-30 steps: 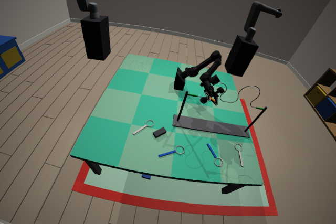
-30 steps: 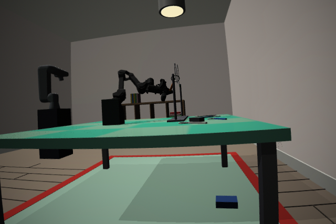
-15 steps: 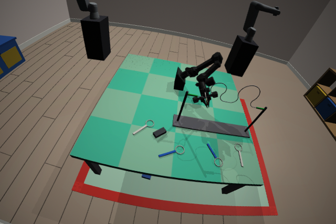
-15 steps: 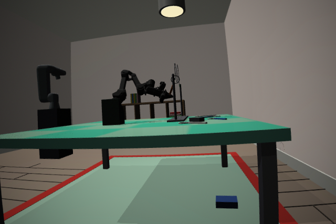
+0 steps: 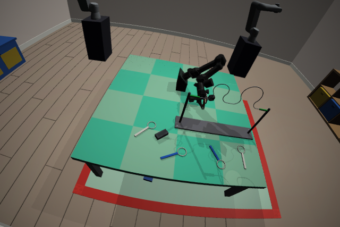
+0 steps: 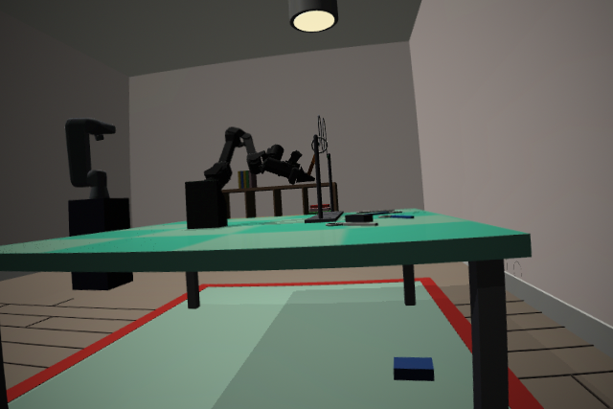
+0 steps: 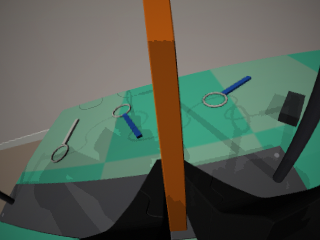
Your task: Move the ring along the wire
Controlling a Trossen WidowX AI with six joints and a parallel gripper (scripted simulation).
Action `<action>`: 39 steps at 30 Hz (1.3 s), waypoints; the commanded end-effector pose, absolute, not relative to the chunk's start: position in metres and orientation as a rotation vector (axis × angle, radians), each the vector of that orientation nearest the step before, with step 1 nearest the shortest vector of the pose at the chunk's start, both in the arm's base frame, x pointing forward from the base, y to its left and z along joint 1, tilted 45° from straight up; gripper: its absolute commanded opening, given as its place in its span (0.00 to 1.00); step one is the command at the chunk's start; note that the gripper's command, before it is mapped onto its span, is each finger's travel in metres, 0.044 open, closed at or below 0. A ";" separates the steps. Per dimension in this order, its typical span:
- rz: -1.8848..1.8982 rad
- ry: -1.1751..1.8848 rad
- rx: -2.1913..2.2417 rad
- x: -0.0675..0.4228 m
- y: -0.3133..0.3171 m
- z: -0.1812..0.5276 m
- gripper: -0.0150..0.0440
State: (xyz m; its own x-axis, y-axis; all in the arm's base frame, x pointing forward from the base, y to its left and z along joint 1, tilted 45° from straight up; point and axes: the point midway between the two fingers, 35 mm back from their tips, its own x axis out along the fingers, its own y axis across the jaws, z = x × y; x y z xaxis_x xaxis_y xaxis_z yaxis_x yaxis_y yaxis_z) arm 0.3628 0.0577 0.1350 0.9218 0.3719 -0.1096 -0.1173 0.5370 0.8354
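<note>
The hand (image 7: 175, 227) grips the orange handle (image 7: 163, 87), which stands upright above it; the ring, out of sight above, seems at the green end (image 5: 195, 97).

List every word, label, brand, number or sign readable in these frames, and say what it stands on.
None: no readable text appears in any view.
The orange handle held in the gripper is plain.
The grey base plate, the black block and the blue block on the floor mat carry no markings.
The yellow and blue bins on the shelf show no labels.
</note>
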 end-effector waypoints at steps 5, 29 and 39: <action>0.274 0.310 0.870 0.362 0.045 0.117 0.00; 0.258 0.318 0.802 0.361 0.022 0.094 0.00; 0.257 0.317 0.801 0.361 0.014 0.087 0.00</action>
